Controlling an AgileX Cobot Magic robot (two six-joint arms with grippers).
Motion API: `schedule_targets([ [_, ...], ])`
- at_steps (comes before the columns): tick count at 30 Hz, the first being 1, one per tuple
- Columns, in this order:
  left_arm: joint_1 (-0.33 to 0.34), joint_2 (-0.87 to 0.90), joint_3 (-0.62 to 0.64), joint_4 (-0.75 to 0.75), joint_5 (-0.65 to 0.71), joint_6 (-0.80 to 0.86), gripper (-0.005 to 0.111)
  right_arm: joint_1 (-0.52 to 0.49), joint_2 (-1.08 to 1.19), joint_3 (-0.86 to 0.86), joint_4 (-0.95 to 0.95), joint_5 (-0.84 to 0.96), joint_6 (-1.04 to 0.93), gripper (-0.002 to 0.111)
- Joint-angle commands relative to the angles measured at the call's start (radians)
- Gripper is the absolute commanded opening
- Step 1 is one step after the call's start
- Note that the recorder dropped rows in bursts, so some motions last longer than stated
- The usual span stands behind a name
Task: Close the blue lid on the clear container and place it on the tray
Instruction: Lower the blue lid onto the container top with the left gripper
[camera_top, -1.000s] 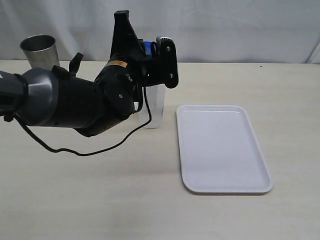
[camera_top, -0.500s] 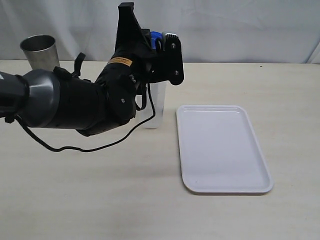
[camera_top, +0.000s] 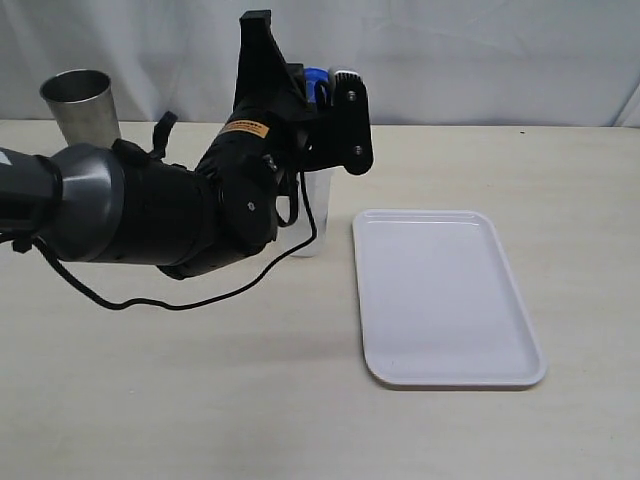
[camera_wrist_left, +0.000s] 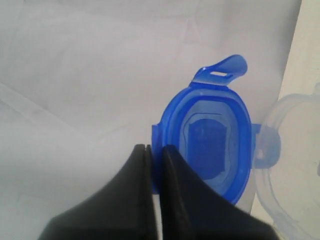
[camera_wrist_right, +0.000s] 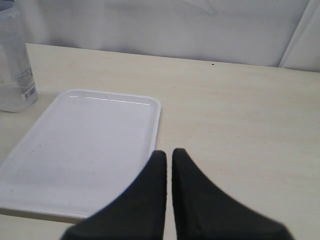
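Our left gripper (camera_wrist_left: 154, 149) has its fingers drawn almost together, pinching a side edge of the blue lid (camera_wrist_left: 207, 145). The lid hangs off the fingertips with its hollow underside facing us and one of its flaps sticking out on the far side. Below the fingers, close by the lid, the clear container (camera_top: 312, 215) stands upright, and the tray (camera_top: 365, 300) lies further out, just beside it. Our right gripper (camera_wrist_right: 165, 156) is closed on nothing, with the tray ahead of its fingertips. We judge the lid light, thin and slick, so this edge pinch may let it pivot as we press it home. The container looks tall, light and tippy, so it is best gripped around its wall at mid-height.
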Motion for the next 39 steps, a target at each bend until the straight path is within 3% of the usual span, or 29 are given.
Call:
schedule_targets([
  [1,-0.001,-0.009,0.002,-0.008,0.03,-0.009,0.0,-0.004,-0.005,0.002,0.002,-0.01,-0.001,0.005],
  [39,-0.024,-0.009,0.11,0.016,0.044,0.013,0.0,-0.004,-0.005,0.002,0.002,-0.01,-0.001,0.005],
])
